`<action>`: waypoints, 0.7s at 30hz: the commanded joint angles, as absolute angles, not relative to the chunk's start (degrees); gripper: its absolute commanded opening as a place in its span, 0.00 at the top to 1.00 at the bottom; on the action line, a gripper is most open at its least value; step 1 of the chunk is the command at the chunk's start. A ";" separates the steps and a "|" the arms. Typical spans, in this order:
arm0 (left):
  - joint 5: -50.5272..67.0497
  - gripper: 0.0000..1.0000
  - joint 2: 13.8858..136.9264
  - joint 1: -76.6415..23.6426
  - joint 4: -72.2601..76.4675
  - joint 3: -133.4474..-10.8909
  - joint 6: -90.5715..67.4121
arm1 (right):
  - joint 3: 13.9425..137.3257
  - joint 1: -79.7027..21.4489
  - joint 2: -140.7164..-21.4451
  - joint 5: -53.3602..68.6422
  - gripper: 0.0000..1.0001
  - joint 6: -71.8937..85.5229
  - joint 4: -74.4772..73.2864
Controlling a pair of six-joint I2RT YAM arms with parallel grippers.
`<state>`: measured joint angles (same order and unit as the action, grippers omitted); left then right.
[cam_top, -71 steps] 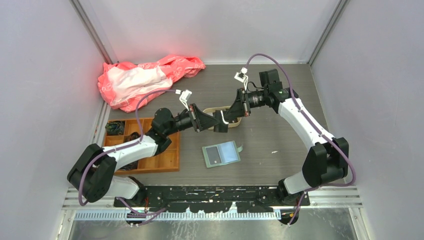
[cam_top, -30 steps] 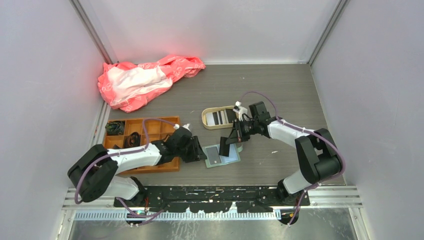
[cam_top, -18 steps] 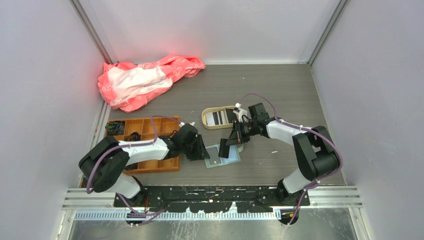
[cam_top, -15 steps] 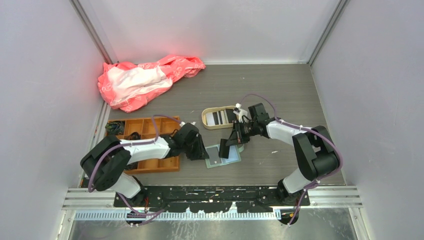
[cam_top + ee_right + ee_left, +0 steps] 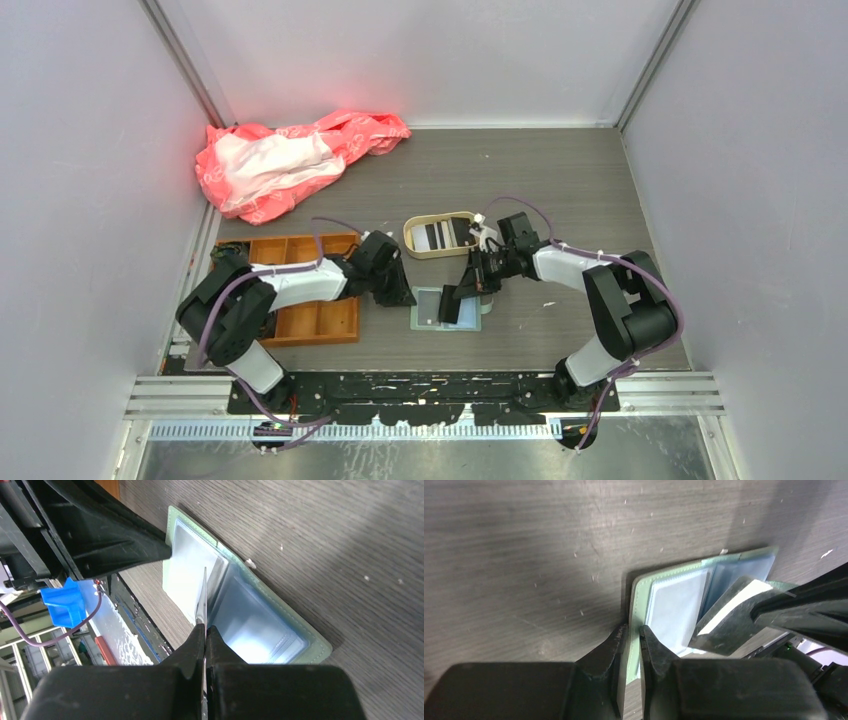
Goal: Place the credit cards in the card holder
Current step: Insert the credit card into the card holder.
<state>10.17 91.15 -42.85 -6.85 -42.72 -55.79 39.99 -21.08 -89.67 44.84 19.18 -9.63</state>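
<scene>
From above, the card holder (image 5: 422, 309) lies open on the worktop (image 5: 560, 190), near the middle and just right of the orange tray (image 5: 330, 320). The left pincer (image 5: 403, 297) is at its left edge. The right pincer (image 5: 462, 297) is over it with a dark credit card (image 5: 449, 306). More credit cards (image 5: 440, 236) rest in the beige tray (image 5: 412, 232) behind.

In the left wrist view, the left pincer (image 5: 633, 639) is narrow, with one finger on each side of the green stitched border, which it seems to pinch. The card holder (image 5: 674, 605) looks soft and light. I judge it would slide or fold if this border were not held.

In the right wrist view, the right pincer (image 5: 205, 629) is closed on the credit card (image 5: 204, 597), seen edge-on, with its tip at the line between the two pockets. I cannot tell whether it is already inside. The card is thin, stiff and probably slippery, so it is best gripped at one short end.
</scene>
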 commanded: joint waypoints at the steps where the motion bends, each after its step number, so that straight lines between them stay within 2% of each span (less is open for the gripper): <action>1: 10.34 0.84 93.33 -40.90 -8.27 -45.82 -52.34 | 39.03 -20.64 -89.00 44.20 0.99 22.09 -9.18; 7: 11.91 0.82 94.28 -40.13 -7.09 -46.93 -51.36 | 38.04 -20.64 -90.31 42.26 0.97 24.81 -7.98; 16: 11.32 0.68 87.29 -40.26 -8.62 -43.64 -52.28 | 39.83 -20.65 -95.63 41.51 0.96 26.40 -8.12; 21: 11.44 0.65 85.14 -41.27 -8.08 -39.95 -54.51 | 39.78 -20.65 -97.21 43.52 0.97 27.31 -6.08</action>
